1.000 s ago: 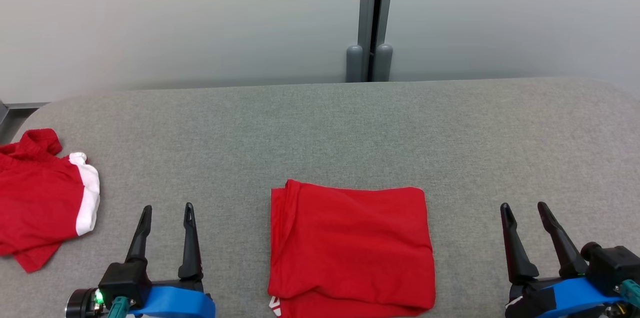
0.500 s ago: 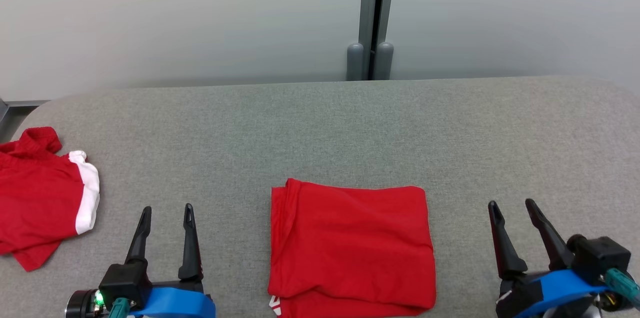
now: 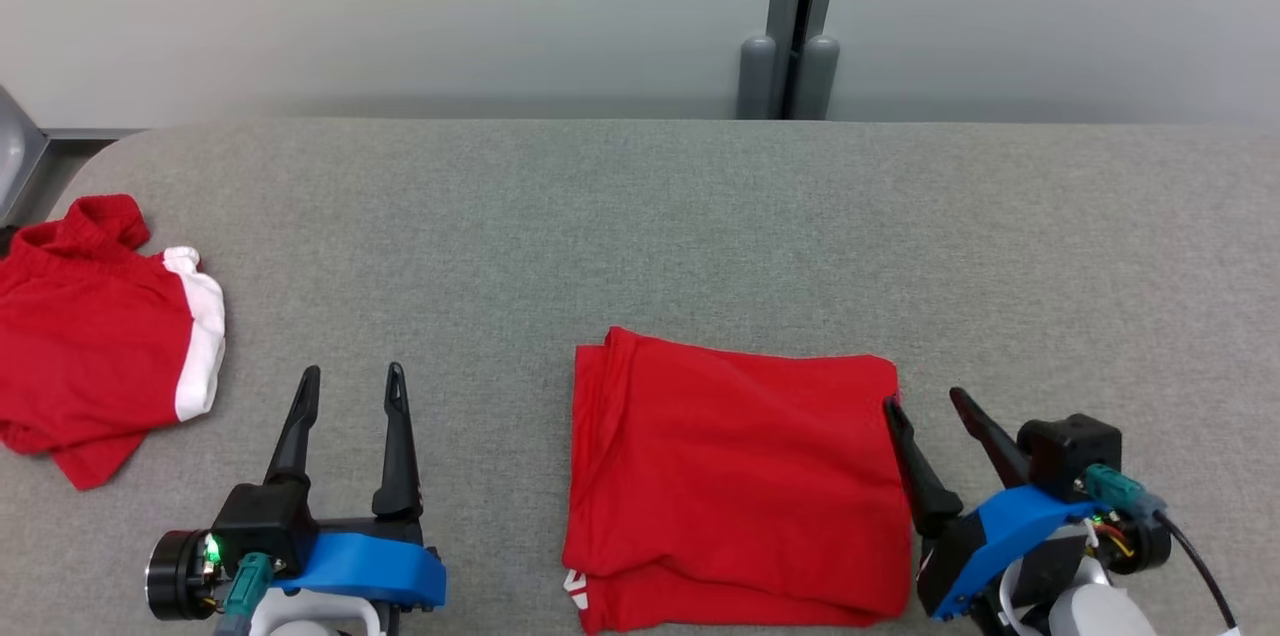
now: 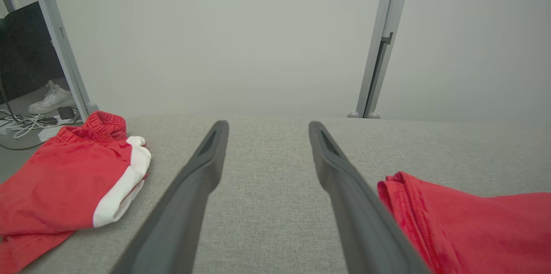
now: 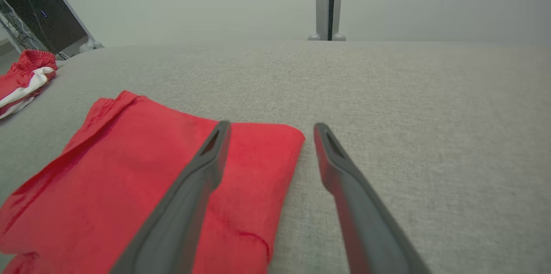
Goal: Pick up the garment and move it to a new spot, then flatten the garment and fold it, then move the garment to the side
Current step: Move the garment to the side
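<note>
In the head view, the folded red garment (image 3: 735, 486) lay flat at the near middle of the grey tabletop (image 3: 640, 216). The left tool (image 3: 354, 371) sat well to the garment's left, fingers spread wide and empty. The right tool (image 3: 922, 398) was at the garment's right edge, also wide, with nothing between its fingers. A red-and-white garment (image 3: 95, 336) lay rumpled at the far left edge.

In the left wrist view, the left tool (image 4: 267, 124) pointed over bare tabletop, gaping. The folded red garment (image 4: 465, 226) was at the lower right and the red-and-white garment (image 4: 64, 183) at the left.

In the right wrist view, the right tool (image 5: 271, 124) straddled the folded red garment's (image 5: 142, 170) right edge, with one finger above the cloth and the other above bare tabletop. Whether it touched the cloth could not be told.
</note>
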{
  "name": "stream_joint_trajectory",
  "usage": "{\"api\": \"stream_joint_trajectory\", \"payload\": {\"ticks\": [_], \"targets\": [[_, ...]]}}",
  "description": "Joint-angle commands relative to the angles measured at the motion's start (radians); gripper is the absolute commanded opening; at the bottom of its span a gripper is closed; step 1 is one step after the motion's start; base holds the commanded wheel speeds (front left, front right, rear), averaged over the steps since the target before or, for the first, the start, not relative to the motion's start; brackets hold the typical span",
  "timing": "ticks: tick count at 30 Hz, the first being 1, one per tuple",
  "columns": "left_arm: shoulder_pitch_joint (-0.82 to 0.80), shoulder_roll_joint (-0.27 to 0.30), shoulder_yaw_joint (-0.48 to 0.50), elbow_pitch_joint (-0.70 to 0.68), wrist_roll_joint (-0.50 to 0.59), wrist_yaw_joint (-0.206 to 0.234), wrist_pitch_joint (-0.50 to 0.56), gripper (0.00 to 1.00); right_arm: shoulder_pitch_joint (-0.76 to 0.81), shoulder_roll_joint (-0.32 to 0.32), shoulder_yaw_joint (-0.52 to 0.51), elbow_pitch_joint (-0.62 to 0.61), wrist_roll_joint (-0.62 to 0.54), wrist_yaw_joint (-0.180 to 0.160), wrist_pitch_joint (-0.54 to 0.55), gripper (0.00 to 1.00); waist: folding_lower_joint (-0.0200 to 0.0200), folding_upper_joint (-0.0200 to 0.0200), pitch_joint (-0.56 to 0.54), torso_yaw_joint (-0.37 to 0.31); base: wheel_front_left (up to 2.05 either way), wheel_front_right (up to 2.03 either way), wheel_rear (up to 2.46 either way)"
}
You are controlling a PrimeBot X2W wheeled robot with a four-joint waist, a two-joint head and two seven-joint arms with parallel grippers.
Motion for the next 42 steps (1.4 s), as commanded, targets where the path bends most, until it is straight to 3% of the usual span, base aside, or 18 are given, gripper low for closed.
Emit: {"api": "stream_joint_trajectory", "payload": {"ticks": [1,17,18,19,20,24,32,42], "targets": [[-0.015,0.001,-0.001,0.003,-0.003,0.002,-0.004,1.0,-0.011,-0.001,0.005,0.029,0.002,0.001,-0.006,1.0,-0.0001,0.0,0.015,0.015,0.0,0.0,0.0],[-0.048,-0.005,-0.017,0.005,-0.008,0.01,-0.004,1.0,-0.04,0.002,0.084,0.32,0.056,0.001,-0.057,1.0,-0.0001,0.0,0.063,0.052,0.0,0.0,0.0],[-0.049,-0.005,-0.016,0.005,-0.008,0.011,-0.004,1.0,-0.039,0.003,0.098,0.331,0.07,0.002,-0.056,0.58,-0.0001,0.0,0.064,0.051,0.0,0.0,0.0],[-0.051,-0.005,-0.016,0.006,-0.008,0.012,-0.004,1.0,-0.04,0.004,0.113,0.338,0.086,0.002,-0.057,0.06,-0.0001,0.0,0.065,0.05,0.0,0.0,0.0],[-0.052,-0.006,-0.016,0.006,-0.009,0.013,-0.004,1.0,-0.043,0.004,0.12,0.344,0.096,0.002,-0.061,0.0,-0.0001,0.0,0.066,0.048,0.0,0.0,0.0],[-0.059,-0.006,-0.016,0.006,-0.014,0.014,-0.004,1.0,-0.089,-0.001,0.097,0.352,0.083,0.0,-0.098,0.0,-0.0001,0.0,0.077,0.034,0.0,0.0,0.0],[-0.1,-0.007,-0.026,-0.007,-0.007,0.007,-0.004,1.0,-0.173,-0.083,0.026,0.298,0.039,0.0,-0.123,0.0,-0.0001,0.0,0.124,-0.017,0.0,0.0,0.0],[-0.202,-0.003,-0.026,-0.049,0.009,0.014,-0.003,1.0,-0.228,-0.2,-0.077,0.185,0.061,0.0,-0.118,0.0,-0.0001,0.0,0.257,-0.153,0.0,0.0,0.0]]}}
